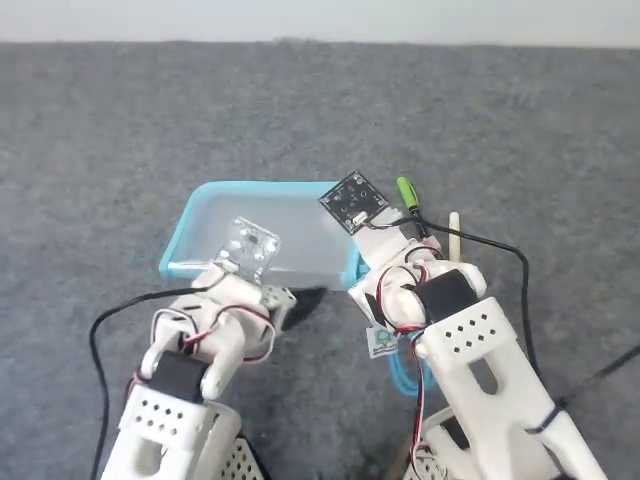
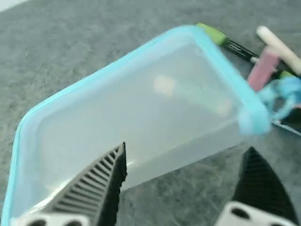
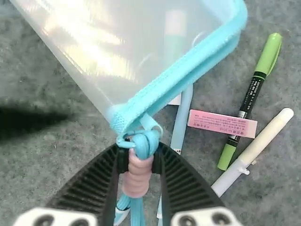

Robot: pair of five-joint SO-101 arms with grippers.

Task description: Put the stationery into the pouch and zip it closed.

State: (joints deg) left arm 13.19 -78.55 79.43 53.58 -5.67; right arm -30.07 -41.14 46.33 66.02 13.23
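The right end effector (image 3: 138, 153) grips the zip pull (image 3: 141, 141) at the pouch's (image 1: 265, 225) near right corner, the left end effector (image 2: 186, 149) hangs released over it, and with pen (image 3: 256, 89) and eraser (image 3: 222, 123) outside on the desk (image 1: 120, 120), unzipping seems next, left pinning the pouch.

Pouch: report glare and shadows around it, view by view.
High view: pouch evenly lit, dark shadow by its near edge. Left wrist view: soft sheen, bright glare streak at lower left. Right wrist view: bright streaks across the plastic, dark shadow on carpet beside it.
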